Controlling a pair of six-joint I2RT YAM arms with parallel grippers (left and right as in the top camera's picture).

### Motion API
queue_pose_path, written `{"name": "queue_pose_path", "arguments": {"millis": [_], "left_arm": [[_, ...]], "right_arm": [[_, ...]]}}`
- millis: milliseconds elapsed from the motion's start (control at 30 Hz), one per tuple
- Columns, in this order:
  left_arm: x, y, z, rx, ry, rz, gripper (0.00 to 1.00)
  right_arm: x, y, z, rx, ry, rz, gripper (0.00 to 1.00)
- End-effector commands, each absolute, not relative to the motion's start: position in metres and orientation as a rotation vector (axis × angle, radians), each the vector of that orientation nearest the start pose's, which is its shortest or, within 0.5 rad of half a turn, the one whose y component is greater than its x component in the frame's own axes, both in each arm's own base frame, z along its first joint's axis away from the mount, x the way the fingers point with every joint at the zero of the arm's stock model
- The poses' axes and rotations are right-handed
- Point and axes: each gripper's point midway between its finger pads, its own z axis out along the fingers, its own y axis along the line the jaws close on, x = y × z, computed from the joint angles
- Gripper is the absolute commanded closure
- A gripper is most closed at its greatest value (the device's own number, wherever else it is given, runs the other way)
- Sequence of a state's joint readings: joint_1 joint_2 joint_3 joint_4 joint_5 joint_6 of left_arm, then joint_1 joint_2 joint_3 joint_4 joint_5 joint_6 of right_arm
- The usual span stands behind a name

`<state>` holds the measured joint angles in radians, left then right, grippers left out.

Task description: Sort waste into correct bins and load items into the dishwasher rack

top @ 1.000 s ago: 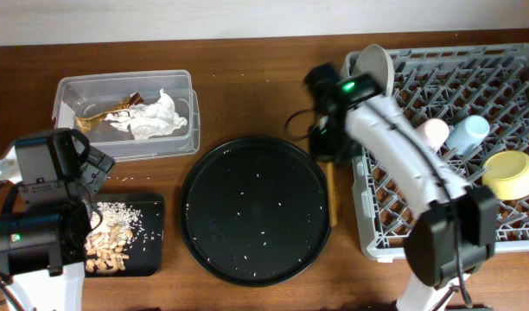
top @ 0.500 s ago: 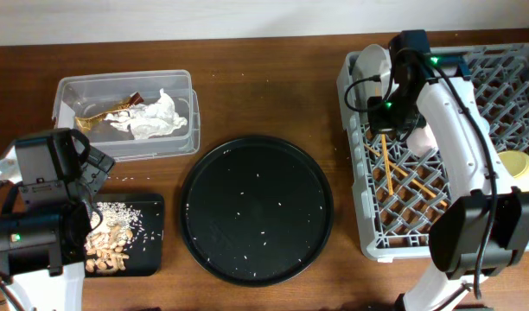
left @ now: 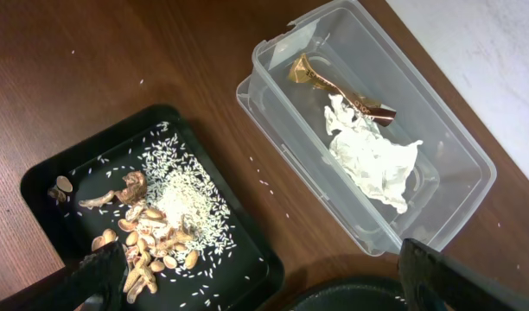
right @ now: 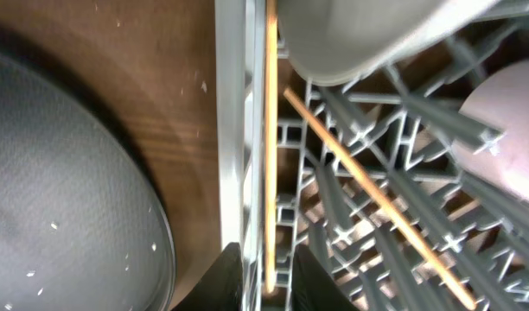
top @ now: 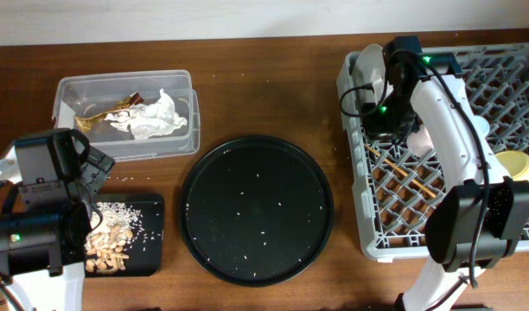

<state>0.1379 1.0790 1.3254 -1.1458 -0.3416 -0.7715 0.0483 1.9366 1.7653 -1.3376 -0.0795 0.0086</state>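
Starting at the left, nothing new: left gripper [left: 260,259] spread wide and empty above the shallow black rectangular tray [left: 40,181], with white rice grains and brownish chunks [left: 169,216] inside it. Just beyond, in the clear rectangular plastic tub [top: 64,91], crumpled white tissue [top: 161,117] beside the crinkled gold-brown foil wrapper [top: 105,112]. Waste sorted, by the look of it. In the middle, the large round black tray [top: 256,210], bare but for stray grains.

Further right, the real change: pair of thin wooden chopsticks [top: 403,173] now down inside the large square grey plastic dishwasher rack [top: 368,242]. One slantwise across the pegs, the other along the wall nearest the round tray, between the fingers of the right gripper [right: 269,281]. Fingers slightly parted there, letting go rather than pinching.

A second ago: same gripper low over the bare table between round tray and rack, chopsticks there beneath it. Half a second ago: already in the rack, but steeper.

Alongside in the rack: pale grey round plate [top: 366,67], small pink cup [right: 506,121], yellow-green bowl [top: 525,168]. Probably little left beyond pulling clear.
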Motion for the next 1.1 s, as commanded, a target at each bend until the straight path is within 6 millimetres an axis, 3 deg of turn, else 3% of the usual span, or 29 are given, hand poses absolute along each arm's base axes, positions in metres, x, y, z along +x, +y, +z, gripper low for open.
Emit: {"name": "queue_pose_path", "arguments": {"millis": [0, 167, 333, 533, 700, 867, 933, 967, 1000, 1067], "left_arm": [[0.253, 0.096, 0.281, -1.187, 2.082, 0.149, 0.01], [0.253, 0.096, 0.281, -1.187, 2.082, 0.149, 0.01], [0.253, 0.096, 0.281, -1.187, 2.083, 0.149, 0.01], [0.253, 0.096, 0.281, -1.187, 2.082, 0.149, 0.01], [0.253, 0.096, 0.281, -1.187, 2.082, 0.149, 0.01], [0.253, 0.096, 0.281, -1.187, 2.082, 0.149, 0.01], [0.253, 0.096, 0.281, -1.187, 2.082, 0.149, 0.01], [0.253, 0.096, 0.281, -1.187, 2.082, 0.149, 0.01], [0.253, 0.096, 0.281, -1.187, 2.082, 0.149, 0.01], [0.253, 0.096, 0.281, -1.187, 2.082, 0.149, 0.01]], "right_arm": [[0.369, 0.037, 0.137, 0.013, 3.11, 0.16, 0.81], [0.341, 0.048, 0.173, 0.045, 3.1, 0.247, 0.81], [0.303, 0.069, 0.219, -0.08, 3.031, 0.241, 0.81], [0.269, 0.067, 0.25, -0.017, 2.961, 0.022, 0.79], [0.233, 0.077, 0.255, -0.132, 2.997, 0.014, 0.77], [0.187, 0.071, 0.228, -0.121, 3.064, -0.021, 0.73], [0.171, 0.066, 0.211, -0.055, 3.077, -0.022, 0.57], [0.165, 0.065, 0.202, -0.01, 3.082, -0.018, 0.43], [0.16, 0.063, 0.196, 0.036, 3.09, -0.014, 0.02], [0.148, 0.068, 0.178, 0.173, 3.129, 0.044, 0.02]]}}
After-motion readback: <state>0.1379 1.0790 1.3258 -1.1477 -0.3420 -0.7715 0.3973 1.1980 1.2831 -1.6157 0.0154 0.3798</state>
